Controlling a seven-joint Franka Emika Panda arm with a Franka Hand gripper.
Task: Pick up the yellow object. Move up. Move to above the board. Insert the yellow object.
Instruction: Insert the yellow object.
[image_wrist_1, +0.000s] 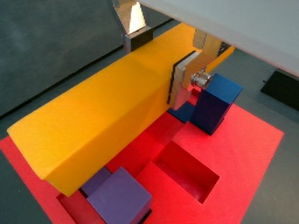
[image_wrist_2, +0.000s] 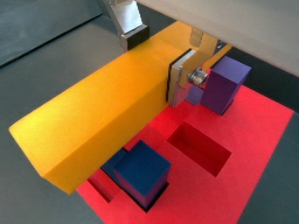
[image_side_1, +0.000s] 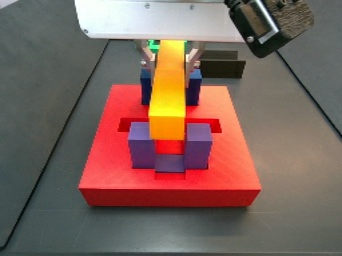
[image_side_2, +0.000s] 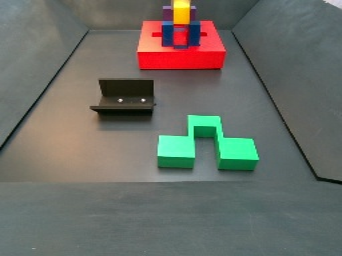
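My gripper (image_wrist_1: 160, 63) is shut on the yellow object (image_wrist_1: 100, 114), a long yellow-orange bar, with one silver finger (image_wrist_1: 181, 80) flat against each long side. In both wrist views the bar hangs level over the board (image_wrist_1: 251, 153), a red slab, whose open recessed slot (image_wrist_1: 193, 171) shows below it. In a side view the gripper (image_side_1: 170, 58) holds the bar (image_side_1: 167, 100) above the board (image_side_1: 167, 180), in line with the gap between the blue posts (image_side_1: 195, 85) and the purple posts (image_side_1: 201, 145). From farther away, the bar (image_side_2: 181, 12) shows over the board (image_side_2: 181, 55).
A dark L-shaped fixture (image_side_2: 123, 98) stands on the grey floor apart from the board, and also shows behind the board (image_side_1: 225, 68). A green block (image_side_2: 203, 145) lies on the floor nearer that camera. Dark walls ring the floor.
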